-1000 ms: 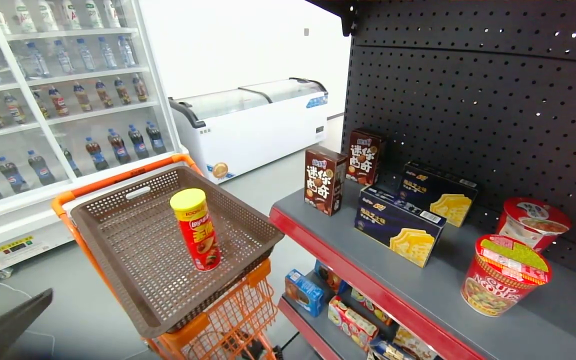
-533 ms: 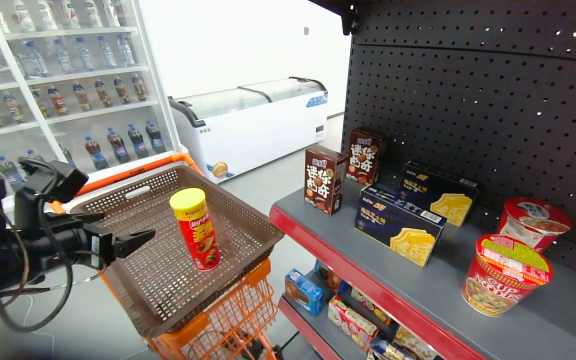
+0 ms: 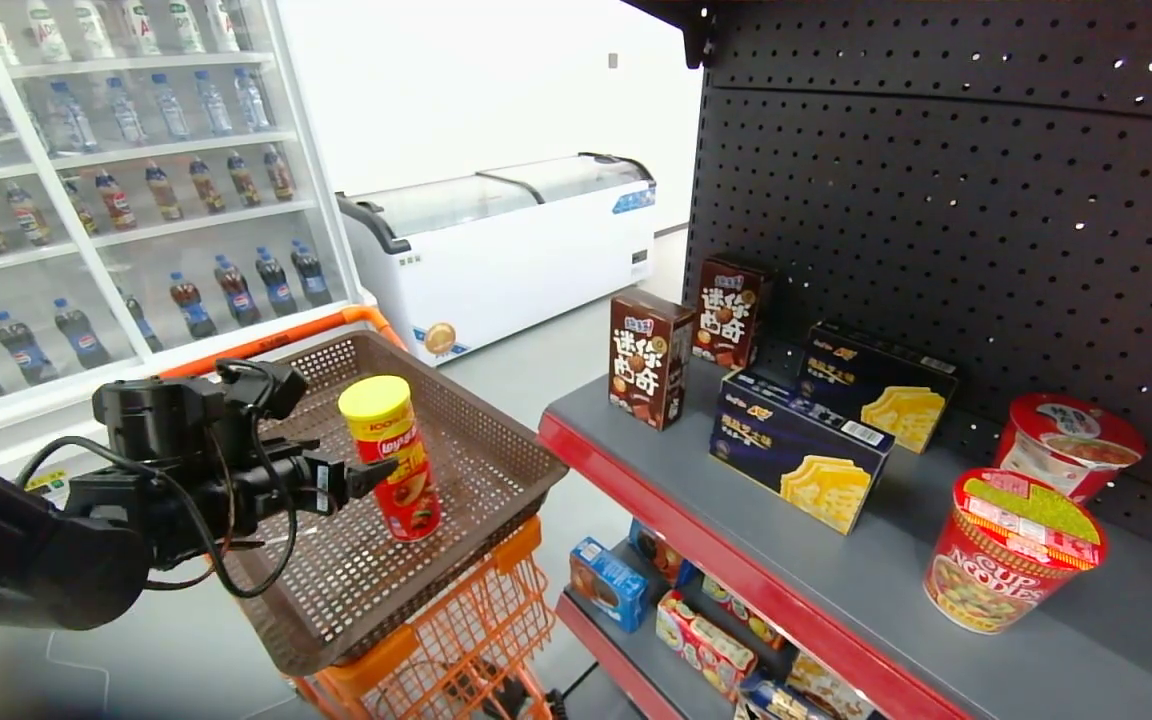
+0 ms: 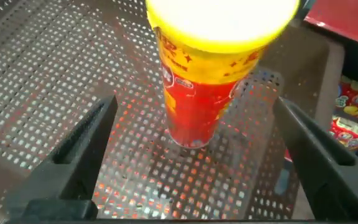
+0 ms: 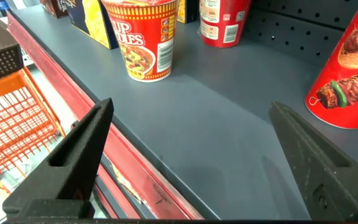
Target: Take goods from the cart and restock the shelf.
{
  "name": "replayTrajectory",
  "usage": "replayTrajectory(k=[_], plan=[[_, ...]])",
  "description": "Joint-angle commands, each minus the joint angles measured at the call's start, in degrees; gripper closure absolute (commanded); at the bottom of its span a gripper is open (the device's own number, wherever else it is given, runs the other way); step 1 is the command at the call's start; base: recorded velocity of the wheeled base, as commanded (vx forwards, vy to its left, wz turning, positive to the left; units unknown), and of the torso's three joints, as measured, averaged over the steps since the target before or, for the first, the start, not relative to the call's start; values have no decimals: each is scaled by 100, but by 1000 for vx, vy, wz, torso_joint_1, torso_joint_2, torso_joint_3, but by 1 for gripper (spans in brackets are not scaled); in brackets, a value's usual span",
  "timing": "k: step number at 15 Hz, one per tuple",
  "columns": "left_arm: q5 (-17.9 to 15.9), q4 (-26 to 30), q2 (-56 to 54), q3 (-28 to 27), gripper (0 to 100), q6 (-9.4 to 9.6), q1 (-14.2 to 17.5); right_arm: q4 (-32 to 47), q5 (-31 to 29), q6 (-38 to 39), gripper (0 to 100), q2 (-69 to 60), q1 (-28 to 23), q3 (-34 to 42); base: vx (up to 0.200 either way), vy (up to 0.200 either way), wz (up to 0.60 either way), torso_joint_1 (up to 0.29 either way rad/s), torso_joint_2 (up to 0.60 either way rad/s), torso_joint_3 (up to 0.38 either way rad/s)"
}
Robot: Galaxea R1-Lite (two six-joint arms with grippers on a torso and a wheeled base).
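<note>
A red chip can (image 3: 393, 462) with a yellow lid stands upright in the brown basket (image 3: 496, 440) on top of the orange cart (image 3: 456, 640). My left gripper (image 3: 368, 478) is level with the can's middle, right at its left side. In the left wrist view the can (image 4: 207, 81) stands between the tips of the open left gripper (image 4: 194, 104), whose fingers (image 4: 82, 152) do not touch it. My right gripper (image 5: 191, 109) hangs open and empty over the grey shelf (image 5: 229, 137).
On the shelf (image 3: 736, 530) stand two brown boxes (image 3: 648, 358), two dark blue boxes (image 3: 798, 450) and two noodle cups (image 3: 1011, 548). The right wrist view has a noodle cup (image 5: 145, 37) and a tall red can (image 5: 350, 74). A drinks fridge (image 3: 116, 200) and a chest freezer (image 3: 506, 240) stand behind.
My left arm has come into the head view from the left and moved right across the basket, bringing its open gripper up to the chip can. The can has not moved.
</note>
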Motion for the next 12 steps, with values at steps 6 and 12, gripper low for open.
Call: replayTrajectory(k=[6, 12], plan=[[713, -512, 1240, -980, 0, -94, -476, -1, 0, 0, 0, 7, -1, 0, 0, 0, 0, 0, 0, 0], [863, -442, 1574, -1270, 0, -41, -591, -1, 0, 0, 0, 7, -1, 0, 0, 0, 0, 0, 0, 0]])
